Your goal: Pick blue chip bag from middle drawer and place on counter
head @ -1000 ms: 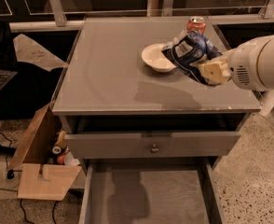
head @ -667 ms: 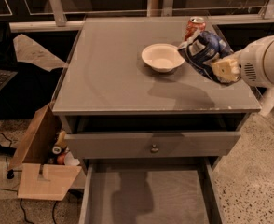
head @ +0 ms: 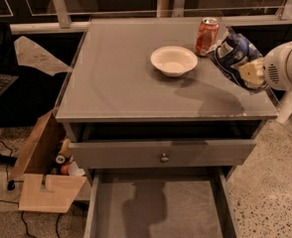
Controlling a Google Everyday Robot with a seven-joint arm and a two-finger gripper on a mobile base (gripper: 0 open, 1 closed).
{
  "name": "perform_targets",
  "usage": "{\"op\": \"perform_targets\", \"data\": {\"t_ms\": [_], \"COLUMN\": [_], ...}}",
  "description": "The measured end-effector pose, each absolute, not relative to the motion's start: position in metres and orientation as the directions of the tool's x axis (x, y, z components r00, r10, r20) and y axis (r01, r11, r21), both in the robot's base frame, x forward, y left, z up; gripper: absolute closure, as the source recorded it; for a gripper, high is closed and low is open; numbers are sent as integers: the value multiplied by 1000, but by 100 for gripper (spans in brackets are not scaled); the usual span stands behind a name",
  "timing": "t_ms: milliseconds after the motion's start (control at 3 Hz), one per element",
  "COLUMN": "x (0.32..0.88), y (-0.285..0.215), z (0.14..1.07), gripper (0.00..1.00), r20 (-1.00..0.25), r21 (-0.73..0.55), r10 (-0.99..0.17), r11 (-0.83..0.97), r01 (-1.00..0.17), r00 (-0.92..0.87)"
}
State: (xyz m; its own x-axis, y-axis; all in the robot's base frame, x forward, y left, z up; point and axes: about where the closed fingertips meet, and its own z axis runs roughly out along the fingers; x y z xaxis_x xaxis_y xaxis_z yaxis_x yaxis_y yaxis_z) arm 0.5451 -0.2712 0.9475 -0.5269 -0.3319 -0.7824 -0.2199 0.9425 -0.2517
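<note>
While the blue chip bag [head: 232, 52] hangs over the right side of the counter [head: 121, 78], the step in hand is judged to be the placing.

Gripper [head: 250, 73]: at the right of the scene, above the counter's right rim, fingers starting to open on the bag's near end.

Bag: crumpled and tilted. Its shadow suggests it is clear of the surface. It is outside the middle drawer [head: 156, 207], which stands pulled out at the near edge of view.

Handling: lower it onto the open grey surface left and near of the hover point, well inward of the rim, since a release this close to the right edge risks a slide to the floor. Let go fully only once the bag rests.

Obstacles: soda can [head: 207, 36], just beside the bag on its far-left side — easily tipped by a sideways swing. White bowl [head: 173, 60], further left and apart.

Other items: knobbed drawer [head: 164, 157] under the counter; cardboard box [head: 41, 182] on the floor at left — neither in the way.
</note>
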Motion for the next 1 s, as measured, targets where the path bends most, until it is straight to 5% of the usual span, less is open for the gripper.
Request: {"op": "perform_targets", "data": {"t_ms": [333, 1000], "x": [545, 545], "y": [-271, -271], "z": [948, 948], "gripper": [50, 3], "r20": [-782, -782], "r21": [-252, -252], "r10": [-332, -332], "r11": [942, 942], "r01": [-220, -220], "r00": [-527, -527]}}
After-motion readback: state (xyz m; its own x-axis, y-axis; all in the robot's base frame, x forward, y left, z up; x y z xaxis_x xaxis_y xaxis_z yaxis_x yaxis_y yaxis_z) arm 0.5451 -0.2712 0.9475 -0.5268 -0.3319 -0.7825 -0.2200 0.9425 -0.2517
